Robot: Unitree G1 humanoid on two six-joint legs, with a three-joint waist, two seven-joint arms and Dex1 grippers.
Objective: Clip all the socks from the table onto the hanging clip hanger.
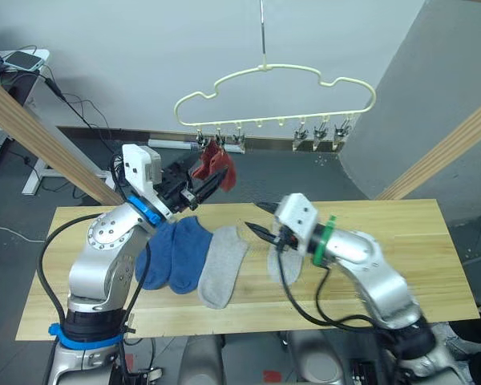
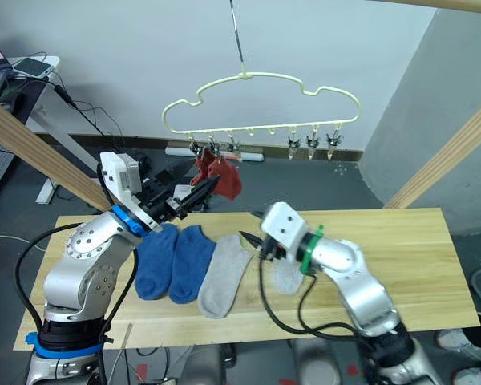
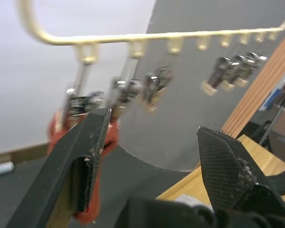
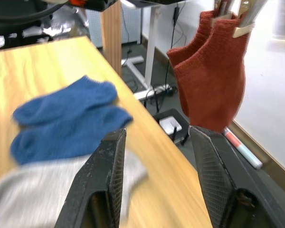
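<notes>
The cream clip hanger (image 1: 274, 70) hangs above the far edge of the table (image 1: 401, 233). Two rust red socks (image 1: 215, 165) dangle from its leftmost clips. My left gripper (image 1: 208, 184) is raised just below and beside them, open, holding nothing; in the left wrist view one finger (image 3: 88, 152) overlaps a red sock (image 3: 109, 137). On the table lie two blue socks (image 1: 176, 253), a grey sock (image 1: 223, 265) and a second grey sock (image 1: 285, 266). My right gripper (image 1: 254, 216) hovers open over the table, between the two grey socks.
Slanted pale wooden poles of a frame stand at the left (image 1: 40, 136) and right (image 1: 441, 156) of the table. Free metal clips (image 1: 321, 135) hang on the hanger's right half. A desk with a phone (image 1: 24, 60) and floor cables lie beyond, far left.
</notes>
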